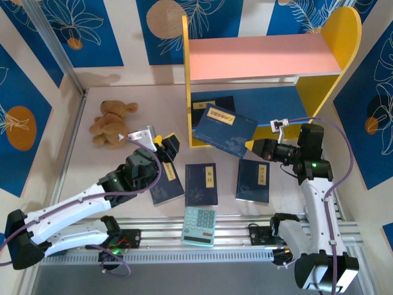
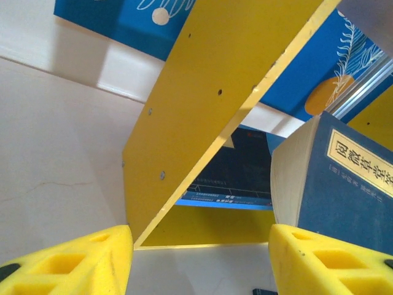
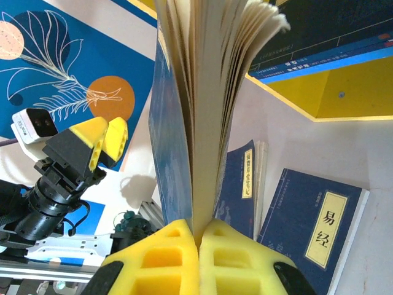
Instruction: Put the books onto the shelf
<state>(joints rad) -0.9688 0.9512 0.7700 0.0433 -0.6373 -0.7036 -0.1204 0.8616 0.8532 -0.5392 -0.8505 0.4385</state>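
White-and-black arms (image 1: 67, 212), purple cables (image 1: 336, 147), yellow foam fingers (image 2: 319, 258).

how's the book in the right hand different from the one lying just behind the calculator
The held book is tilted up by the shelf; the flat book behind the calculator lies level on the table. The right hand pinches the held book; nothing touches the flat book. The held book's pages fan apart; the flat book is closed. Both are dark blue with a yellow label.

Lighting and picture quality: bright, even, light from overhead.
I note soft shadows beneath the shelf (image 1: 264, 61) and behind the plush toy (image 1: 110, 123); in the left wrist view, the nearest yellow fingertips (image 2: 331, 261) look slightly soft.
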